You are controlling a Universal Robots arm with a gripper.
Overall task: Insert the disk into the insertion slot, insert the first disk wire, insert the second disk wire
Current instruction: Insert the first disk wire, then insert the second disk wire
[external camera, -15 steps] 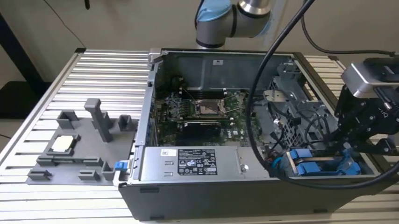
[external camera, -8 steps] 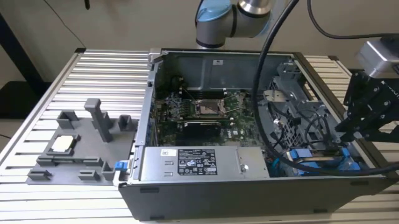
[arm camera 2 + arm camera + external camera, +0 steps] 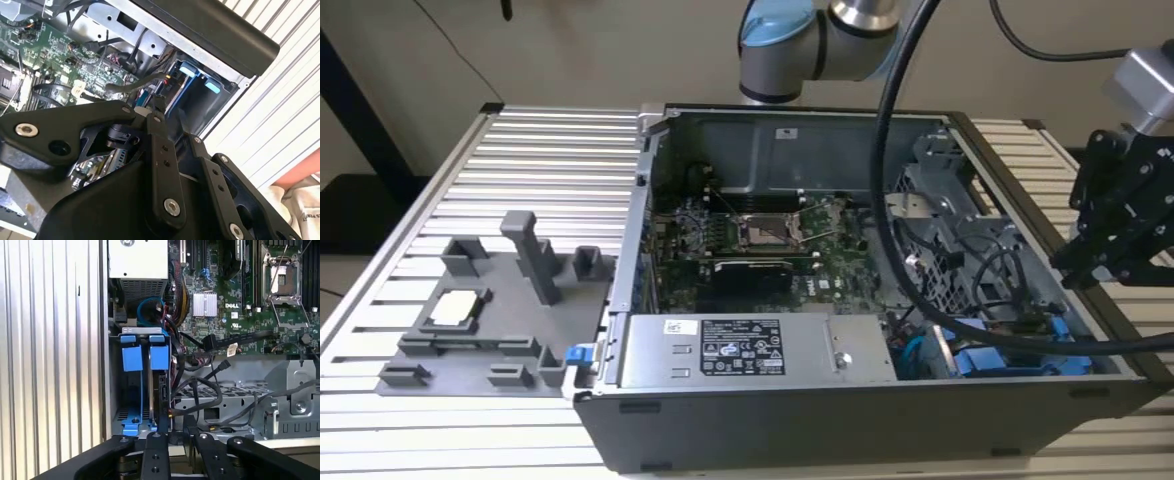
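Observation:
The disk (image 3: 159, 358) stands in its blue frame inside the insertion slot (image 3: 142, 331), the grey drive cage at the case's corner; its dark connector edge (image 3: 162, 390) faces the cables. In the exterior view the blue frames (image 3: 991, 358) show at the case's near corner on the view's right. Loose black wires with free connectors (image 3: 224, 364) hang beside the cage. My gripper (image 3: 177, 429) hovers above the cage's end, off the case side, with its black fingers (image 3: 154, 452) apart and nothing between them. It appears in the second wrist view (image 3: 176, 122) and exterior view (image 3: 1101, 262) too.
An empty blue frame (image 3: 132, 358) fills the neighbouring bay. The open computer case (image 3: 854, 400) lies on a ribbed aluminium table (image 3: 547, 130). Motherboard (image 3: 761, 235), power supply (image 3: 740, 350) and a perforated metal cage (image 3: 215, 400) sit inside. A grey fixture plate (image 3: 480, 320) is on the exterior view's left.

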